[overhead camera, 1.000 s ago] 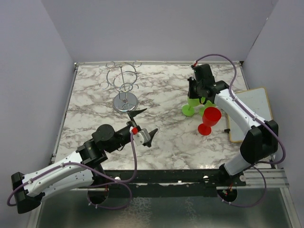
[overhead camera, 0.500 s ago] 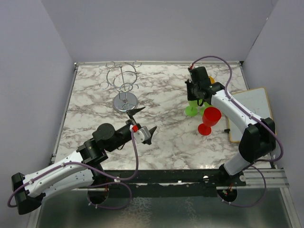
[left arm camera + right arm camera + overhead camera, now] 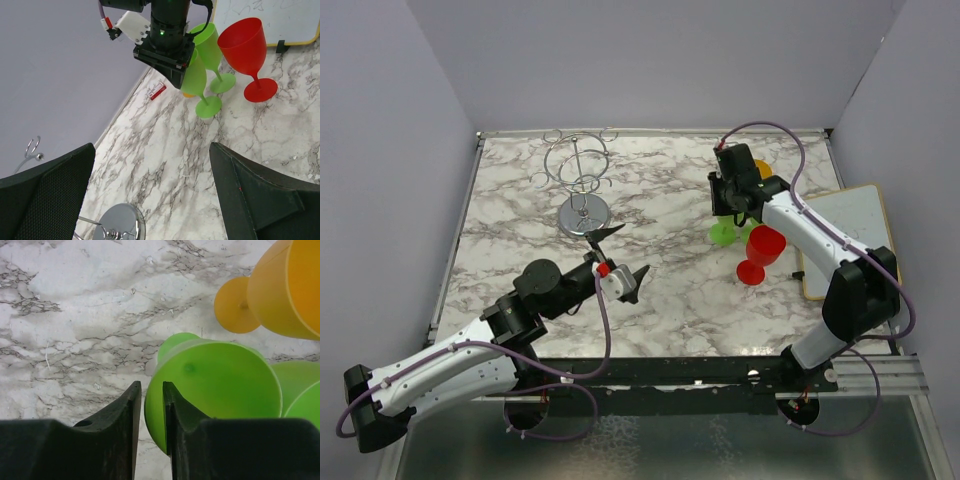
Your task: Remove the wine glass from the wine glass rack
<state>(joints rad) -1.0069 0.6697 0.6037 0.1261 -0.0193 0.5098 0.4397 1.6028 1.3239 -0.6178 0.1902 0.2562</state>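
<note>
The chrome wine glass rack [image 3: 578, 178] stands at the back left, with no glass on its looped arms; its round base shows in the left wrist view [image 3: 118, 225]. My right gripper [image 3: 732, 205] [image 3: 151, 387] is opening at the rim of a green wine glass [image 3: 723, 234] [image 3: 220, 385] [image 3: 198, 80], one finger inside the bowl and one outside. The glass stands upright, with its foot on the table. My left gripper [image 3: 623, 258] [image 3: 155, 200] is wide open and empty, hovering right of the rack base.
A red glass [image 3: 760, 250] [image 3: 247, 45], a second green glass [image 3: 214, 47] [image 3: 300, 385] and an orange glass [image 3: 763, 168] [image 3: 285, 290] stand close around the one at my right gripper. A whiteboard [image 3: 850, 235] lies at the right edge. Grey walls enclose the table.
My right gripper has come down a little with the green glass, which now stands upright. The left arm has hardly moved.
</note>
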